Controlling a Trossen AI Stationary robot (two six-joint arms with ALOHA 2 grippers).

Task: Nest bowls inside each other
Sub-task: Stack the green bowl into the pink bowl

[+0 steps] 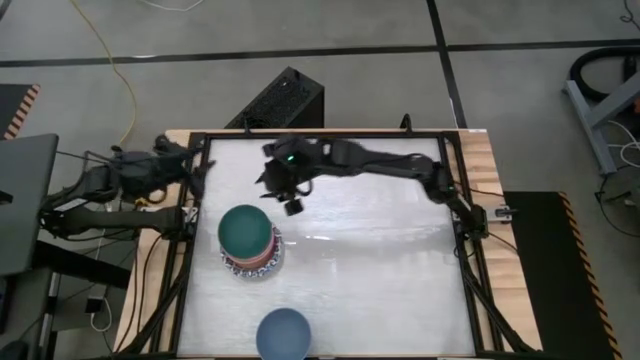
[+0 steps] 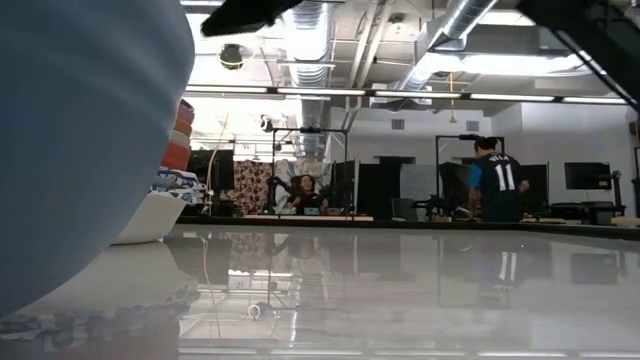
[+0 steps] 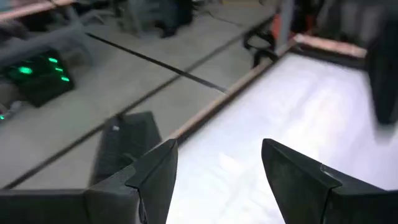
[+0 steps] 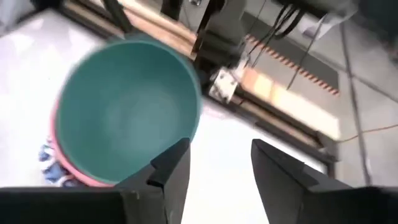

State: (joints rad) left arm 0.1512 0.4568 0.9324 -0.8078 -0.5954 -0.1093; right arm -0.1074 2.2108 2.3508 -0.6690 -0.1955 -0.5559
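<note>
A stack of nested bowls stands on the white table, left of its middle, with a dark green bowl (image 1: 244, 230) (image 4: 127, 109) on top. Below it show a pink rim (image 4: 68, 165) and a blue-patterned white bowl (image 1: 232, 263). A lone blue bowl (image 1: 283, 333) (image 2: 70, 130) rests on its base at the near edge. My right gripper (image 1: 278, 192) (image 4: 221, 162) hangs open just beyond the stack's far side, above it, with nothing between its fingers. My left gripper (image 1: 198, 170) (image 3: 217, 168) is moving, open, at the table's far left corner.
A black frame (image 1: 455, 200) borders the white table top, with wooden strips outside it. A black box (image 1: 280, 100) stands on the floor behind the far edge. The table's right half (image 1: 390, 270) lies bare. In the low view, people stand in the room beyond.
</note>
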